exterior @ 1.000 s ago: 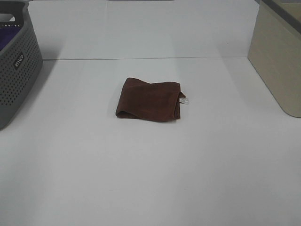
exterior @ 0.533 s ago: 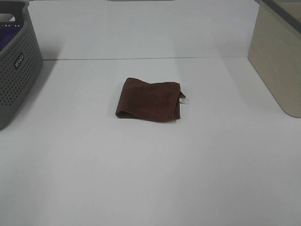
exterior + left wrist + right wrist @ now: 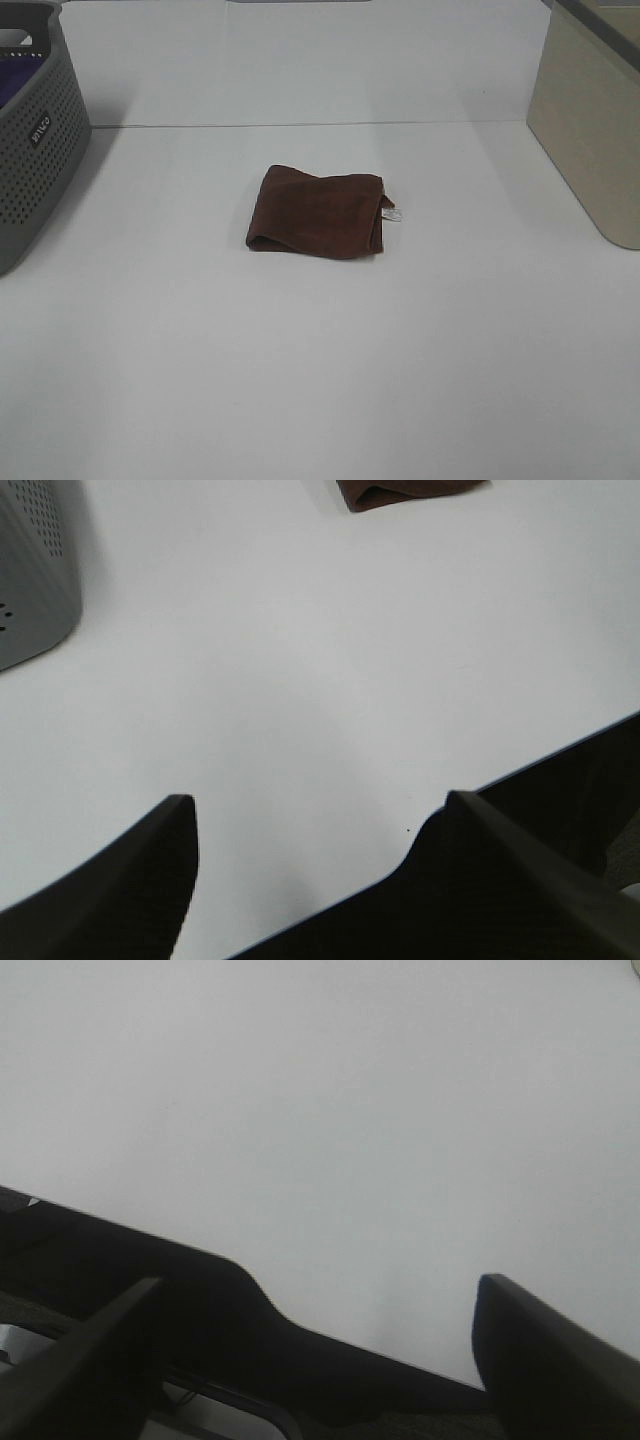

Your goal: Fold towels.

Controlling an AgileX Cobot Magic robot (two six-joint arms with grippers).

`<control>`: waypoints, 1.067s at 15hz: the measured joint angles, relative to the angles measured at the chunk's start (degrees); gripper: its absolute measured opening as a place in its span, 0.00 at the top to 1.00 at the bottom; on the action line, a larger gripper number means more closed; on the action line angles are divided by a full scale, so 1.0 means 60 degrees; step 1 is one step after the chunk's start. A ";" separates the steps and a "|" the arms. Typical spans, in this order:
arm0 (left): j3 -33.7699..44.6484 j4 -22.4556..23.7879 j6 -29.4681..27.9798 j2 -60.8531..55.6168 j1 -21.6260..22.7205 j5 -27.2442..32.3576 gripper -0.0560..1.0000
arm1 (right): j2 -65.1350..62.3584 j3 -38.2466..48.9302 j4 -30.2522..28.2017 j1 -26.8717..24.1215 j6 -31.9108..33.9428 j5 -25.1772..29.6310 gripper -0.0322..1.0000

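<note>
A dark reddish-brown towel (image 3: 320, 212) lies folded into a small rectangle in the middle of the white table (image 3: 320, 380), with a small white label (image 3: 392, 214) sticking out at its right edge. A corner of the towel also shows in the left wrist view (image 3: 400, 492). No gripper shows in the exterior high view. My left gripper (image 3: 320, 815) is open and empty above the table's front edge, far from the towel. My right gripper (image 3: 318, 1295) is open and empty above the table's edge; the towel is out of its view.
A grey perforated basket (image 3: 35, 130) stands at the far left, with something purple inside; it also shows in the left wrist view (image 3: 35, 570). A beige bin (image 3: 595, 120) stands at the far right. The table's dark front edge (image 3: 560, 770) runs beneath both grippers.
</note>
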 joint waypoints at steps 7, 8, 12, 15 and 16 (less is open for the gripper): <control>0.0000 0.0000 0.0057 0.0000 0.0000 0.0000 0.32 | 0.0000 0.0000 0.0000 0.0000 0.0000 0.0000 0.21; 0.0000 0.0000 0.0076 0.0000 0.0000 0.0000 0.32 | 0.0000 0.0000 0.0000 0.0000 0.0000 0.0000 0.21; 0.0000 0.0000 0.0076 0.0000 0.0038 0.0000 0.32 | -0.0220 0.0000 0.0038 -0.0296 0.0000 -0.0010 0.21; 0.0000 0.0000 0.0086 -0.0076 0.0821 0.0000 0.32 | -0.1213 0.0000 0.0076 -0.1022 0.0000 -0.0029 0.21; 0.0000 0.0000 0.0095 -0.0525 0.1423 -0.0010 0.32 | -0.2063 0.0000 0.0076 -0.1031 0.0000 -0.0029 0.21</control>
